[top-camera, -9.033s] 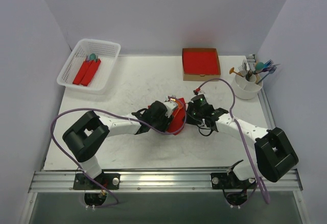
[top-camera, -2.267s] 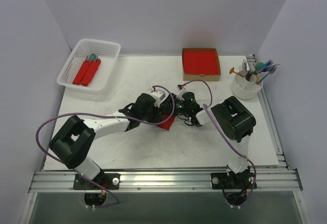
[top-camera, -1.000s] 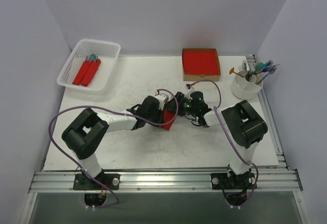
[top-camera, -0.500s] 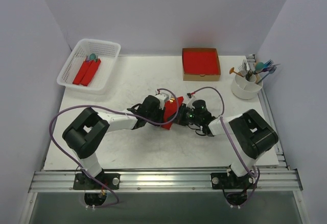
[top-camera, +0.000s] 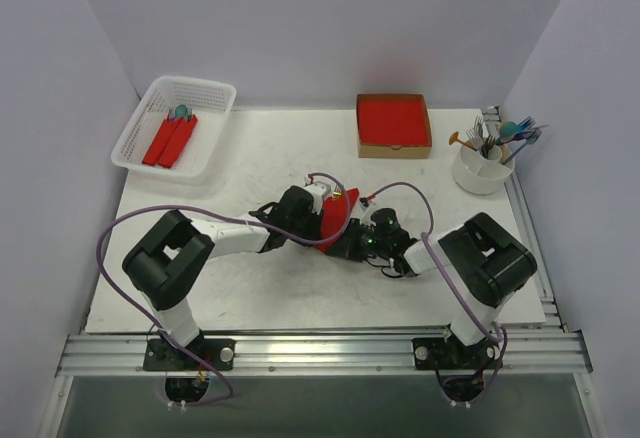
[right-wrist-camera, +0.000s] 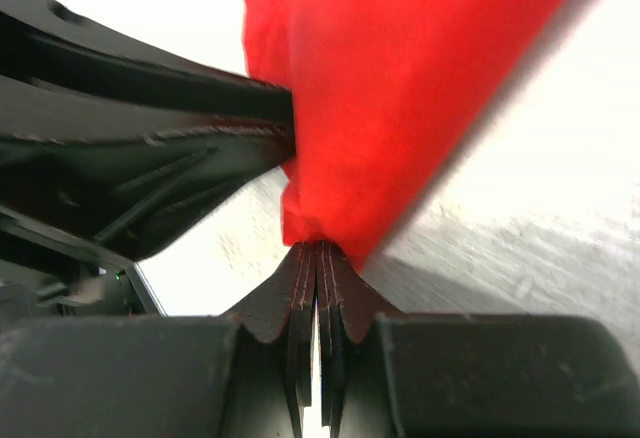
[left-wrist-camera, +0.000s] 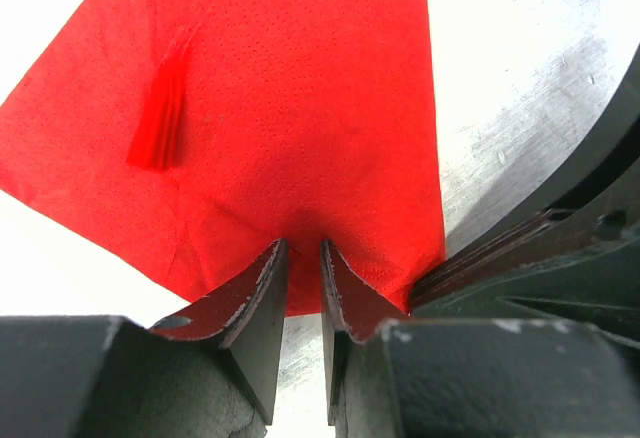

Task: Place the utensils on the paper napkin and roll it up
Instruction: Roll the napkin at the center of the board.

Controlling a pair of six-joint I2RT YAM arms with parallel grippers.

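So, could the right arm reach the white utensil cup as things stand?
Probably not yet: the right gripper is pinched shut on the paper napkin and would have to let go first. Nothing lies between it and the white cup.

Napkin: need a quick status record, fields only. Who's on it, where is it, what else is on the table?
item: napkin, red, mid-table, between both tools
left: left tool pinching the napkin's edge
right: right tool shut on a napkin corner
utensil inside: cannot tell
spares: utensils upright in white cup, far right
far left: basket holding red rolls
far centre: cardboard box with red stack
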